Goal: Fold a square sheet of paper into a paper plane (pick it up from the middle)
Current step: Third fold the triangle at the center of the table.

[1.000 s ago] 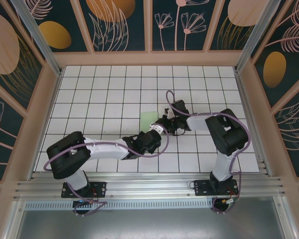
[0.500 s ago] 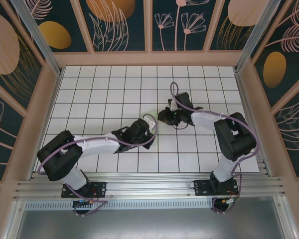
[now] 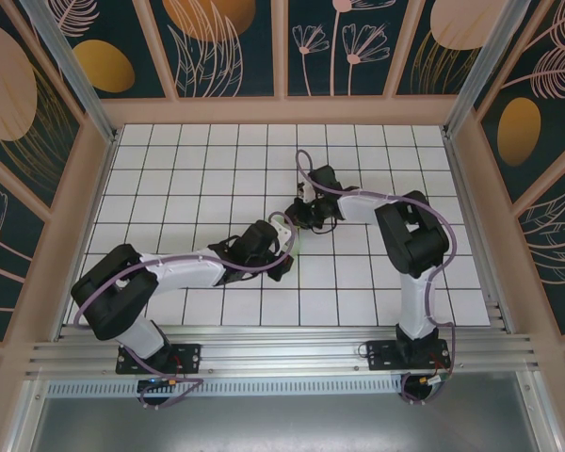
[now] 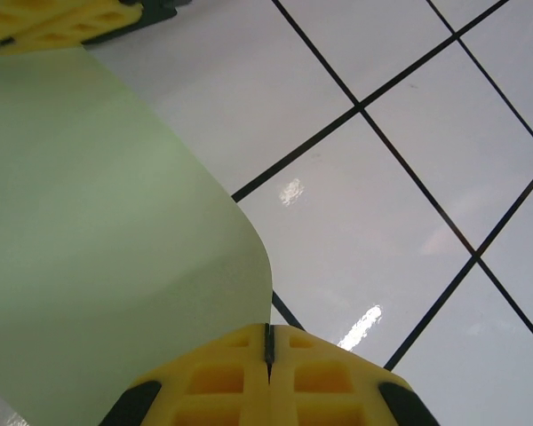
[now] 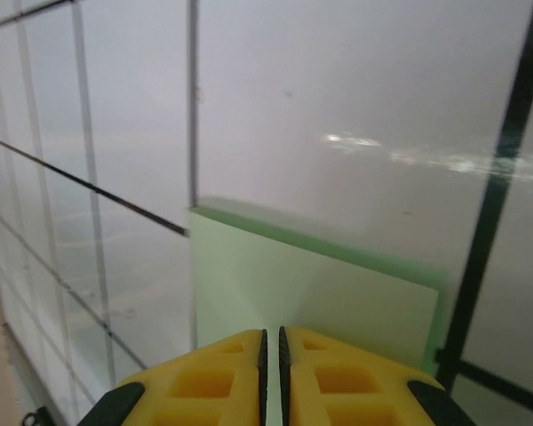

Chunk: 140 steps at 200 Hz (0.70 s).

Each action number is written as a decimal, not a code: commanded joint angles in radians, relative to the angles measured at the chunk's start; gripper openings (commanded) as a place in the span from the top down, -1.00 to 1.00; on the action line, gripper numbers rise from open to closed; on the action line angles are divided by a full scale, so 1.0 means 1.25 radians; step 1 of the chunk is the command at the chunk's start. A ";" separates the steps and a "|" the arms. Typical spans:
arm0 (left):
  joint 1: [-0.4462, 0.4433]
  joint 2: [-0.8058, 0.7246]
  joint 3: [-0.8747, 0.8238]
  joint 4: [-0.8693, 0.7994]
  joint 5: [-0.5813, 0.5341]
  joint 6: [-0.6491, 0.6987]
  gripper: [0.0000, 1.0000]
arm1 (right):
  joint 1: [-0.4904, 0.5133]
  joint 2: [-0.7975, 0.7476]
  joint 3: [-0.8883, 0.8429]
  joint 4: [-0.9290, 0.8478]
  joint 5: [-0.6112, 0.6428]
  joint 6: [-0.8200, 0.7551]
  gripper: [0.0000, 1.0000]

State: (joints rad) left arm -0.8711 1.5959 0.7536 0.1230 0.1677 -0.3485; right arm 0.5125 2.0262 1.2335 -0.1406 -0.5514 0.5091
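White gridded desk (image 3: 169, 160); at its middle the square sheet of paper (image 4: 98, 222) lies mostly hidden under the left arm (image 3: 188, 268) and right arm (image 3: 395, 226), both stretched low inward. Left claw (image 4: 268, 342) clamps its curling edge, right claw (image 5: 271, 335) pinches the far edge.

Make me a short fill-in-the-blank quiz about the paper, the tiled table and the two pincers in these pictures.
1. The sheet of paper is pale ____.
2. The tiled table is white with ____ grid lines.
3. The fingers of the left pincer and the right pincer are coloured ____.
4. Open or shut, the left pincer is ____.
Missing words: green; black; yellow; shut.
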 commanded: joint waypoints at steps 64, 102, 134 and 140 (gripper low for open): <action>0.075 0.048 0.031 -0.007 0.087 0.019 1.00 | 0.010 0.050 0.041 -0.110 0.072 -0.103 0.70; 0.104 0.059 0.031 -0.009 0.084 0.028 1.00 | 0.010 0.053 0.039 -0.109 0.078 -0.100 0.71; 0.110 0.075 0.051 -0.023 0.070 0.048 1.00 | 0.011 0.053 0.033 -0.107 0.078 -0.098 0.70; 0.110 0.080 0.056 -0.027 0.065 0.052 1.00 | 0.011 0.053 0.032 -0.106 0.078 -0.097 0.70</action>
State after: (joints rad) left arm -0.7399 1.6661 0.7822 0.1150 0.2539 -0.3244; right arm 0.5190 2.0579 1.2747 -0.2104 -0.5041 0.4011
